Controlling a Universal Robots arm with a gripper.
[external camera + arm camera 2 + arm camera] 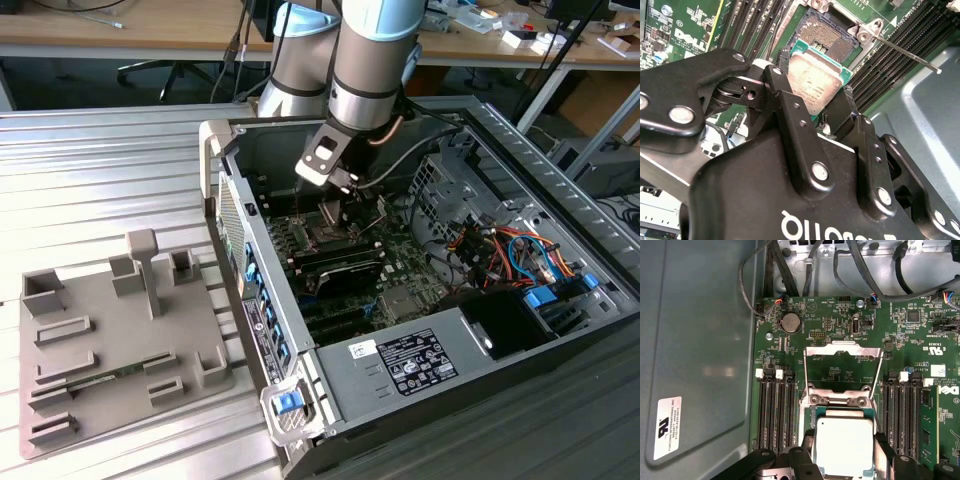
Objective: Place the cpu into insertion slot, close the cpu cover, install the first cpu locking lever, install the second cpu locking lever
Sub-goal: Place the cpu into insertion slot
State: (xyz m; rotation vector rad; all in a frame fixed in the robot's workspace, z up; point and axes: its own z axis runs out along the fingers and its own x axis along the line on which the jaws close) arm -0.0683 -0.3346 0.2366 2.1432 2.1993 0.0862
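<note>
My gripper (pixel 815 87) is shut on the cpu (pixel 812 80), a flat silvery chip with a green rim, one black finger on each of two opposite edges. The cpu hangs tilted just over the insertion slot (pixel 824 36), whose dark contact field shows uncovered past the chip's edge. In the first wrist view the cpu (pixel 845 440) sits between the fingers (pixel 884 446), and the cpu cover (pixel 842 351), a shiny metal frame, lies swung open beyond it. A thin locking lever (pixel 907 54) sticks out sideways, unlatched. In the exterior view the gripper (pixel 343 203) reaches down inside the computer case over the slot (pixel 330 233).
Black memory slots (pixel 776 412) flank the socket on both sides. Cables (pixel 790 270) run along the board's edge, with the case wall (pixel 700 350) close by. A grey fixture plate (pixel 110 340) with holders lies on the table at the exterior view's left.
</note>
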